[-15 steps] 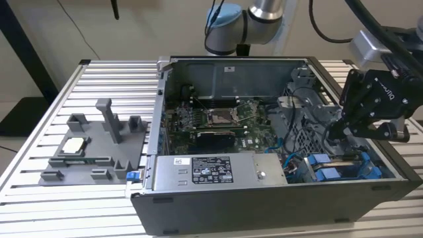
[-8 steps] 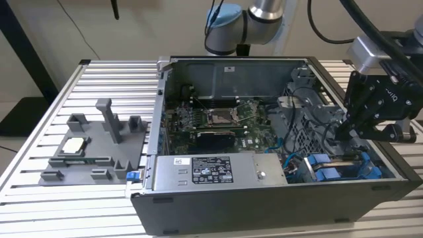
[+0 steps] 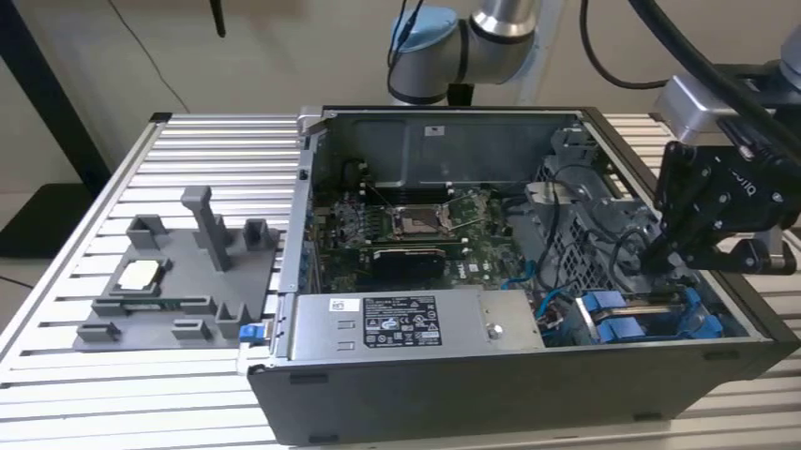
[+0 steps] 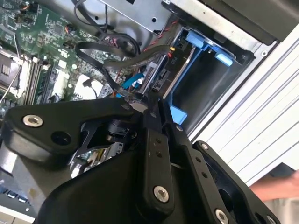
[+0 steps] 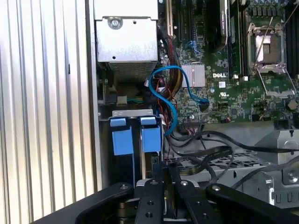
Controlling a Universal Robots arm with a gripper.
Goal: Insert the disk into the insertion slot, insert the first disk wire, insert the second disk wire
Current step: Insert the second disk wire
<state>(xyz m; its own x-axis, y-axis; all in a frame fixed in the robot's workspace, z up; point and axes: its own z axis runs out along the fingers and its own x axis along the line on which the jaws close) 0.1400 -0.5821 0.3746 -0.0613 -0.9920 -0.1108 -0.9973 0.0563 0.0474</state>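
Disk (image 4: 161,77) seated in insertion slot (image 4: 205,77); gripper (image 4: 152,109) fingers closed at its connector, wiring apparently unfinished.

You cannot tell what the gripper (image 4: 156,100) pinches: in both wrist views its own black links cover the fingertips. In the exterior view the case wall (image 3: 501,394) hides the lower part of the insertion slot (image 3: 651,319), and the gripper body covers the slot's far end. The disk (image 5: 150,158) shows you a thin edge between blue tabs; its label is out of sight. The arm (image 3: 501,28) is cut off by the picture's upper edge.
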